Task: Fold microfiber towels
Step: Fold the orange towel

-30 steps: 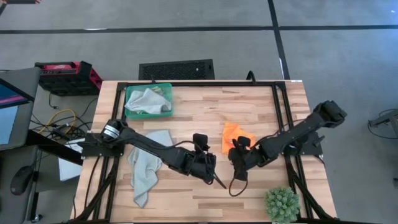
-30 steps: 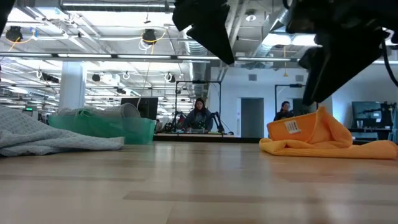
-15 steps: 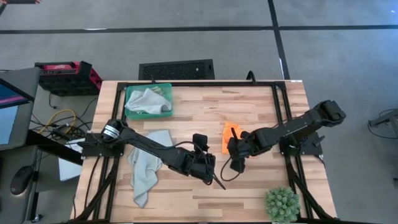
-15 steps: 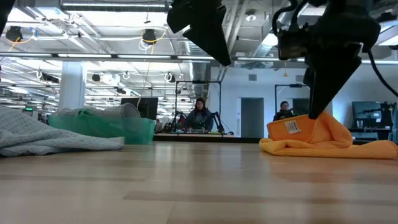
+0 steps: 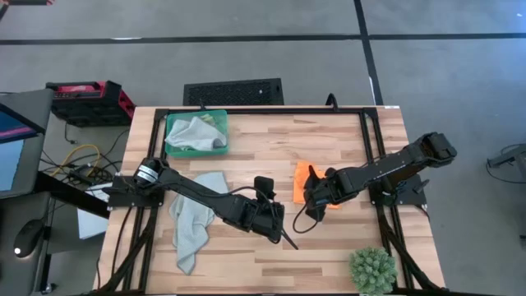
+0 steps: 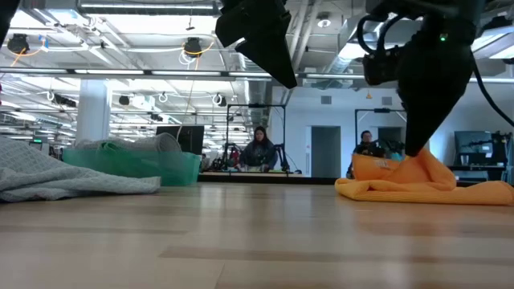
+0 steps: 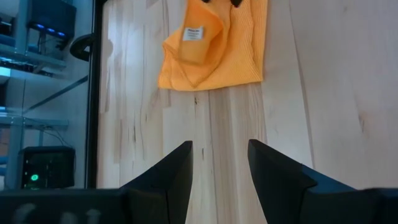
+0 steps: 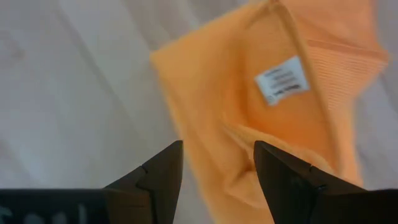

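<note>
light wooden slatted bench (image 5: 271,148) | pale grey microfiber towel (image 5: 191,220) spread at bench left, second grey one in green plastic tray (image 5: 220,123) | crumpled bright orange microfiber towel (image 5: 305,176) mid-bench | right gripper (image 5: 312,197) over orange towel, jaws apart, empty | left gripper (image 5: 282,235) mid-bench, jaws apart, empty

The table (image 5: 271,140) was pale planked wood, smooth with a slight sheen. The orange towel (image 8: 292,118) was soft ribbed cloth, matt, with a small white printed tag (image 8: 282,80). The grey towel (image 5: 191,222) was limp, matt cloth. The tray (image 6: 173,167) looked like translucent green plastic. The fingers (image 7: 168,180) were dark and matt.
</note>
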Robot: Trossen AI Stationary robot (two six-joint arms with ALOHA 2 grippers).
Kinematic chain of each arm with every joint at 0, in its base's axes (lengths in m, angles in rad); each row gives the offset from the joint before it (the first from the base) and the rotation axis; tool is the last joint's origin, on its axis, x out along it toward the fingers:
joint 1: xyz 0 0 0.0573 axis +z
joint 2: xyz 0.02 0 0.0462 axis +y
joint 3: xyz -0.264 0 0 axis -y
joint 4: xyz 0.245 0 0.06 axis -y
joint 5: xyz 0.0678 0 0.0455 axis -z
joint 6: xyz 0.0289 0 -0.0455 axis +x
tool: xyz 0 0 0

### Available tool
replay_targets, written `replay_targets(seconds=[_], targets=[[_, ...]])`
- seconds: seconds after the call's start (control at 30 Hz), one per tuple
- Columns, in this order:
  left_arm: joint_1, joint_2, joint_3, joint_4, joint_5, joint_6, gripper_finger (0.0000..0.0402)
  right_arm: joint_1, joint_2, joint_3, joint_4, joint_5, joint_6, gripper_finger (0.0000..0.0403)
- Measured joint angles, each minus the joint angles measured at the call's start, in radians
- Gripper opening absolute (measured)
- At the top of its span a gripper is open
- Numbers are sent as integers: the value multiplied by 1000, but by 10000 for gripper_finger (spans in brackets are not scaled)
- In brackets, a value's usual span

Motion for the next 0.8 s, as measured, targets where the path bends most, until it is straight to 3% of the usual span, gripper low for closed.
replay_targets(seconds=[0.5,0.8], targets=[[0,0,-1,0,0,0,148,0,0,0,-160,122,223,221],[0,0,-1,0,0,0,148,68,-1,36,-50,222,104,221]])
